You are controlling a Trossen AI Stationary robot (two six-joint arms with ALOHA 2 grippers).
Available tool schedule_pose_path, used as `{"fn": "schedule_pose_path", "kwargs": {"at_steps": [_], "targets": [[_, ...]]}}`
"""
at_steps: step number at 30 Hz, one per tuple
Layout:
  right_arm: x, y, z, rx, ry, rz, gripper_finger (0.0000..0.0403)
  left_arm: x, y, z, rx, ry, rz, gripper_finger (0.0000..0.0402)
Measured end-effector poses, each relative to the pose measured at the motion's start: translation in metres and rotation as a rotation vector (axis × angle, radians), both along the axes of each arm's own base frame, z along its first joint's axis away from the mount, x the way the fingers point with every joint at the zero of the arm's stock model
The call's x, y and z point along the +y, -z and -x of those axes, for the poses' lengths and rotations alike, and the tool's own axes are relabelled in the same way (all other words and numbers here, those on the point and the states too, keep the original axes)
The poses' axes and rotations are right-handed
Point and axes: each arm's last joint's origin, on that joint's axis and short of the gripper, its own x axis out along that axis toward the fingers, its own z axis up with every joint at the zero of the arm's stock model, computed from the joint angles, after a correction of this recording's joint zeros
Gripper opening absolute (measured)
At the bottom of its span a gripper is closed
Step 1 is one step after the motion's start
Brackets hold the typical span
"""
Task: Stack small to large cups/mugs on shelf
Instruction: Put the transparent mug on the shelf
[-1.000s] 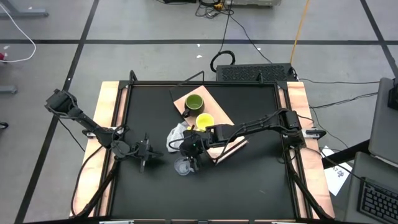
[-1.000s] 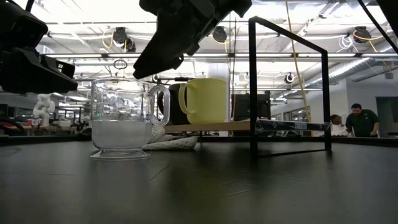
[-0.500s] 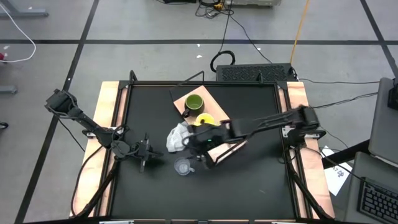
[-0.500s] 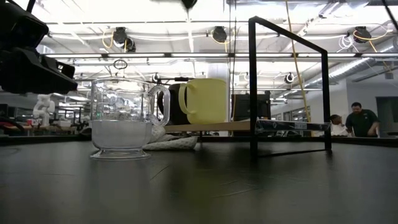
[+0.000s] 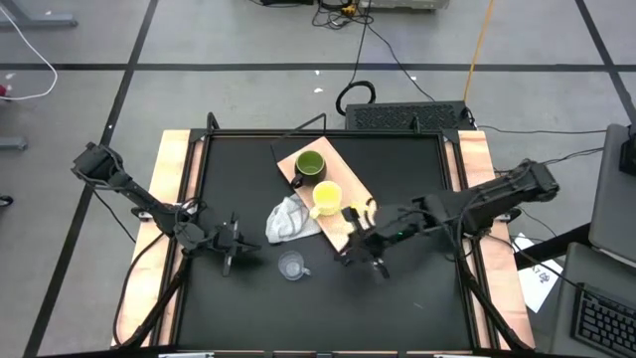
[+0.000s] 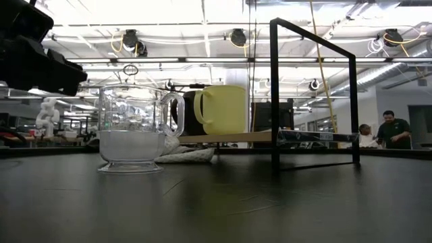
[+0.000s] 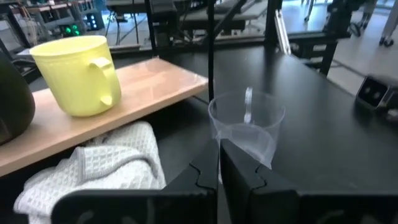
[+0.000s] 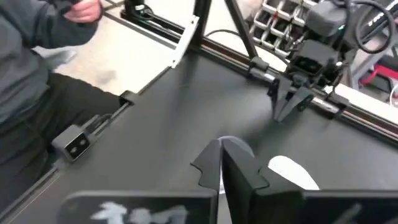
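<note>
both grippers, left [image 5: 230,249] and right [image 5: 370,251], are pinched shut, holding nothing. open wide before grabbing the glass cup [image 5: 290,266] ahead of the left fingers [image 7: 239,180].

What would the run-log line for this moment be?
left end effector: shut, idle | right end effector: shut, empty | glass cup: on table | yellow mug, green mug: on shelf

dark green mug [image 7: 12,102] cut off, person [image 8: 37,74] partly cropped

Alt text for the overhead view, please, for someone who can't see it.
A green mug and a yellow mug sit on a wooden shelf; a glass cup and white cloth lie on the black table. Both claws, left and right, are shut.
</note>
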Motion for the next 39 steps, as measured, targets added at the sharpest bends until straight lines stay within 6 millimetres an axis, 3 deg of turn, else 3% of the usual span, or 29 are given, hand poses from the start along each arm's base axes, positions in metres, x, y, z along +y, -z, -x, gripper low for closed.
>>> {"fn": "schedule_pose_path", "kwargs": {"at_steps": [12,23,39], "targets": [[0.007,0.039,0.075,-0.191,-0.102,-0.101,0.0001,-0.001,-0.003,0.0,-0.025,0.003,0.036,0.0019],[-0.025,0.058,0.138,-0.311,0.064,-0.086,0.0,-0.003,-0.003,0.0,-0.03,0.117,-0.035,0.0019],[-0.042,0.084,0.178,-0.393,0.047,-0.137,0.0,-0.004,-0.004,0.0,-0.034,0.129,-0.021,0.0019]]}}
